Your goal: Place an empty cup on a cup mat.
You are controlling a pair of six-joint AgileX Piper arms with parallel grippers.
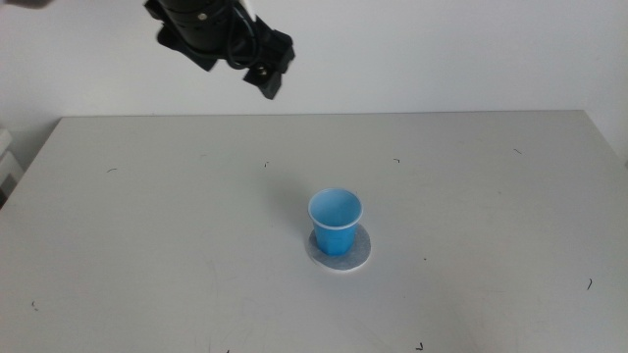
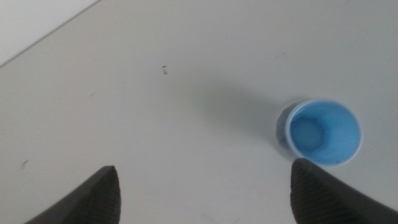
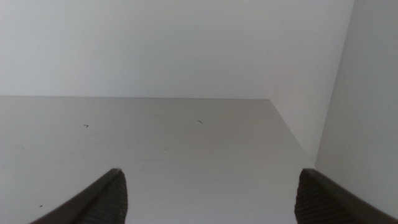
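The blue cup (image 1: pixel 335 222) stands upright on the grey cup mat (image 1: pixel 358 257) near the middle of the table. Its inside is empty. My left gripper (image 1: pixel 265 78) hangs high above the table's far left part, well apart from the cup, and its jaws are open and empty. The left wrist view shows the cup (image 2: pixel 324 132) from above, with a sliver of the mat (image 2: pixel 282 124) at its side, off to the right by the right jaw. My right gripper (image 3: pixel 211 196) is open and empty, out of the middle view, facing bare table and wall.
The grey table (image 1: pixel 147 235) has small dark specks. A white wall stands behind its far edge. A white wall corner (image 3: pixel 336 81) shows in the right wrist view.
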